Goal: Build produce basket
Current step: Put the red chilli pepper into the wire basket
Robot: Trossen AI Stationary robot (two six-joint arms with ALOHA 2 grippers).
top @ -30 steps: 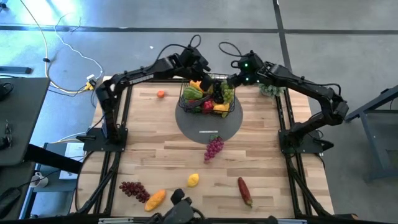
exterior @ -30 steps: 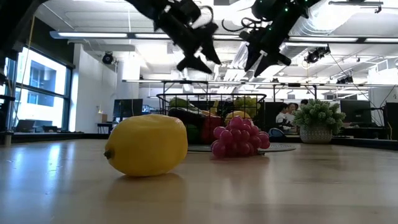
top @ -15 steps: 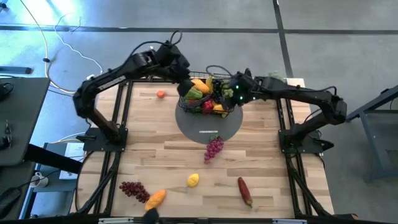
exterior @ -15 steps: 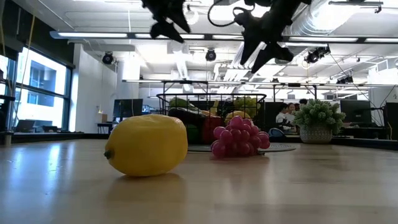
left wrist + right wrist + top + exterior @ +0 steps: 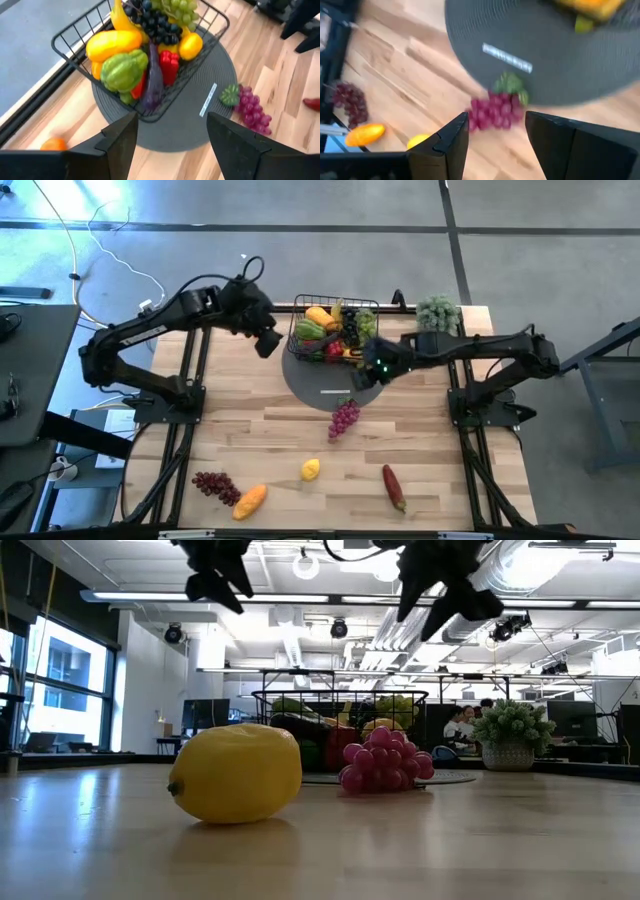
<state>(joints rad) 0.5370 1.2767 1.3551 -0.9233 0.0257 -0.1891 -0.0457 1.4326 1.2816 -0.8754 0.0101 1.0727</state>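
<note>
Overhead, the left gripper (image 5: 266,342) hangs empty, fingers apart, left of the basket (image 5: 336,332). Likewise the right gripper (image 5: 374,368) hovers with fingers apart over the grey disc's (image 5: 312,380) right edge. Piled produce (image 5: 145,47) fills the basket at the desk's (image 5: 430,440) far side; a pink grape bunch (image 5: 343,418) lies just nearer.

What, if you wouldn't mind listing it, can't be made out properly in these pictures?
- Basket contents, low view: the lemon and pink grapes stand in front.
- Lower produce in the basket, left wrist view: buried under the top pieces.
- Basket, right wrist view: cut off by the picture's edge, and blurred.
- People behind the plant, low view: too small.
</note>
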